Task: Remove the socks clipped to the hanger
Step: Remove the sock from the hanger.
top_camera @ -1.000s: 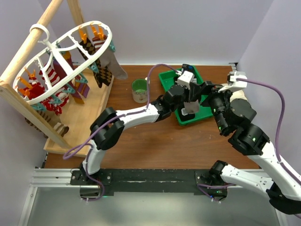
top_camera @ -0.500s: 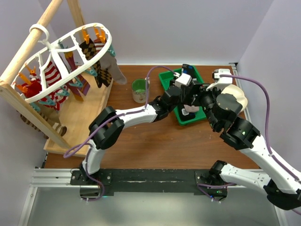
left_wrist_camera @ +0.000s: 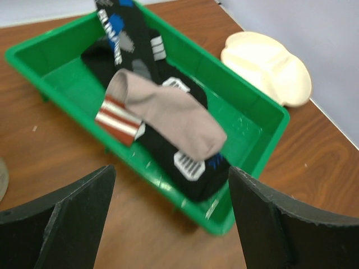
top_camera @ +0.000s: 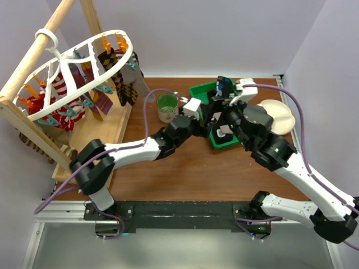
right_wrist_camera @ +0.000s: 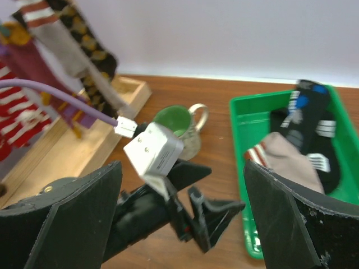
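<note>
Hanger [top_camera: 67,63] with clipped socks [top_camera: 59,89] far left, mug [top_camera: 167,106] mid-table, tray [left_wrist_camera: 247,95] holding loose socks [left_wrist_camera: 168,112] right, plate [top_camera: 277,112] rightmost.

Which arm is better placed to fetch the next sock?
Left, probably: its base is on the hanger side, and the left gripper is open and empty. The right arm is mounted farther off, with the right gripper open by the green tray.
</note>
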Motion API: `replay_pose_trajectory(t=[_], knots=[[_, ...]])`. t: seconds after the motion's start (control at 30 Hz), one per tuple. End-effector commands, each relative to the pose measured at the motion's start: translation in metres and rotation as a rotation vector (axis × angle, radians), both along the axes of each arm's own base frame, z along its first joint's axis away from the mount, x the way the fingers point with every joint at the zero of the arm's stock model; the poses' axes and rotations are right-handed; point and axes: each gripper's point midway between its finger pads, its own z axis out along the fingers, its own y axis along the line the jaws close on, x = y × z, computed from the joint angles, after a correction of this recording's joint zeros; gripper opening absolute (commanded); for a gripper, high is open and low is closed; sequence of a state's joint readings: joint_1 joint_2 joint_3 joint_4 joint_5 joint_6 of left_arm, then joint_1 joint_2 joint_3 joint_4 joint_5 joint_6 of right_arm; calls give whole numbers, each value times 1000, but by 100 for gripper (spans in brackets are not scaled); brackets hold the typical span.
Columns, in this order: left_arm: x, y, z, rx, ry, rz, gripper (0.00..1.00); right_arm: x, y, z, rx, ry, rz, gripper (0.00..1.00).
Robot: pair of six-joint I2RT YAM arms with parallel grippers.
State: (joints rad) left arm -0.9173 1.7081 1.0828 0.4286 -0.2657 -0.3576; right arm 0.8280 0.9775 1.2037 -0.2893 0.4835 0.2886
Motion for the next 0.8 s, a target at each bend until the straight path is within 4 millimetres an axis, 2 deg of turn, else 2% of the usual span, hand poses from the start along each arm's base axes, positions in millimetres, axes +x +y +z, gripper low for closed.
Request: replay_pose_trajectory(t=[0.0,0.03,0.07,0.1,0.17,0.2,0.27,0.3,0.33,0.37,0.4,0.43,0.47,0.5,0.53,0.57,0.6,0.77], knots=[[-18,49,18,-109,35,97,87,4,58,14,68,-27,225,94],[-20,61,13,-114,69,144,87,8,68,18,92,-44,253,94],[-25,74,22,-130,73,165,86,12,76,16,100,-46,277,94],[-33,91,-3,-66,129,194,86,24,92,2,90,-19,298,93],[-47,122,-13,-65,168,270,86,37,112,10,123,-56,377,91],[-54,136,-24,-35,194,308,86,52,125,-4,107,-39,397,89],[-69,159,-30,-77,227,354,86,58,147,9,119,-109,494,88],[-76,172,-40,-56,255,384,85,69,164,-9,95,-92,526,87],[-78,181,-40,-84,265,428,85,73,174,-6,94,-124,558,87],[-84,194,-41,-82,276,459,85,74,185,7,76,-173,612,86],[-90,207,-49,-44,300,493,85,80,194,2,61,-170,630,85],[-92,215,-48,-53,304,531,85,93,208,-19,36,-140,643,84],[-94,221,-43,-69,299,544,84,100,215,-11,36,-164,647,84],[-99,230,-48,-38,314,564,84,105,220,-12,36,-169,656,83],[-100,234,-47,-49,316,586,84,115,232,-32,23,-140,674,80],[-103,241,-45,-45,317,601,84,117,238,-22,31,-164,689,79],[-104,247,-45,-48,313,625,84,117,244,-22,37,-166,710,77],[-111,262,-38,-71,293,653,85,137,265,-36,56,-145,719,72]])
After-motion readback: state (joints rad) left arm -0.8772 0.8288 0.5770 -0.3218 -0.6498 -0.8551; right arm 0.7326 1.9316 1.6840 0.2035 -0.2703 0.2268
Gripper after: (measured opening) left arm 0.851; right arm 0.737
